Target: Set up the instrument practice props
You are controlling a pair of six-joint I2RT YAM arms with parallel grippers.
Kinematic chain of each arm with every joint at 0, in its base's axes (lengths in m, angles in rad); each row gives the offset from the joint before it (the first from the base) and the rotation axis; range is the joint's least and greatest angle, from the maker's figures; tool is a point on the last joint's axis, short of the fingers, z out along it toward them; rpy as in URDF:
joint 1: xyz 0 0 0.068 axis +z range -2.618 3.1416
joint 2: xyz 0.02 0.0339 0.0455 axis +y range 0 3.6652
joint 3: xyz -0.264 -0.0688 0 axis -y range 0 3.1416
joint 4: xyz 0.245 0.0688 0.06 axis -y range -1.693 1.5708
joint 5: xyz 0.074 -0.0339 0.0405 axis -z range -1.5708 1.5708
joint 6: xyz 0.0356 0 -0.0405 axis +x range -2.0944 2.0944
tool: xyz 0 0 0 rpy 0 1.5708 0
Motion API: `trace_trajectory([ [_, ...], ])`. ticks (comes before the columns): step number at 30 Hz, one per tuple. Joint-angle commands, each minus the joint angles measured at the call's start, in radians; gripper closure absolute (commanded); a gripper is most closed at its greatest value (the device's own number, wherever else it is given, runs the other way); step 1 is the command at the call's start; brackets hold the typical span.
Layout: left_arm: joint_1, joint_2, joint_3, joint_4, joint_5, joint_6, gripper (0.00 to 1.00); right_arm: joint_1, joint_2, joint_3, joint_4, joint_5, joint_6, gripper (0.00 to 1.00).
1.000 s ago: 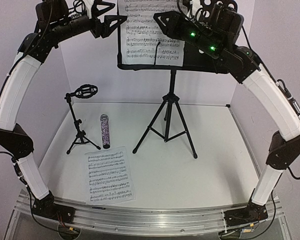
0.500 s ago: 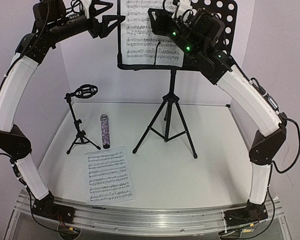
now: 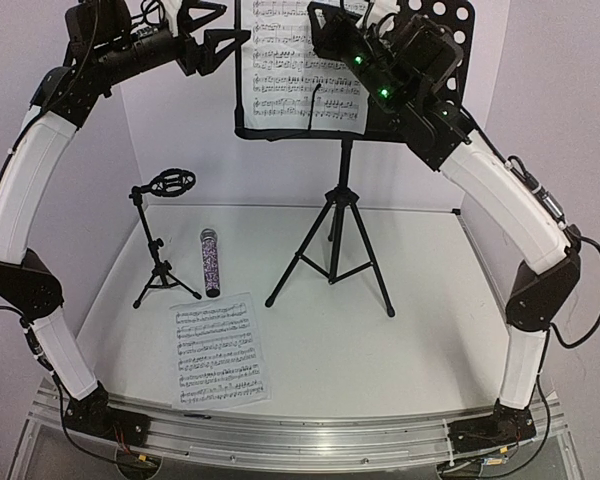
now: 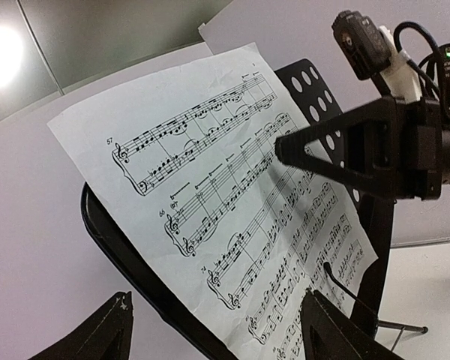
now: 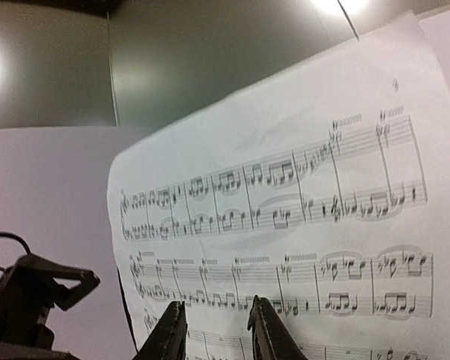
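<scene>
Half-shut right claw [image 5: 217, 304], wide left claw [image 4: 217, 298]

One printed music sheet [image 4: 210, 187] leaning on the black perforated music stand [image 4: 315, 82]
The left gripper [image 4: 216, 304] spreads wide at the left edge; the right gripper [image 4: 300, 148] points at the sheet from the right; contact unclear

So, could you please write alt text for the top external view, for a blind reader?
A black tripod music stand at the back of a white table holds one music sheet, with the left pincer and right pincer raised up at the sheet. A second sheet and a glittery microphone lie nearer, beside a small upright mic stand.
</scene>
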Motion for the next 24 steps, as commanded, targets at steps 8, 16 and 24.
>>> trace_trajectory([
  [8,0.003,-0.098,-0.019,-0.121,-0.049,0.015,0.22,0.026,-0.19,-0.208,-0.043,-0.156,0.092,0.63],
  [16,0.003,-0.171,-0.08,-0.279,-0.064,-0.018,0.24,0.051,-0.323,-0.4,-0.21,-0.263,0.106,0.52],
  [24,0.003,-0.369,-0.326,-0.574,0.174,0.121,0.22,0.083,-0.504,-0.69,-0.486,-0.513,0.105,0.19],
])
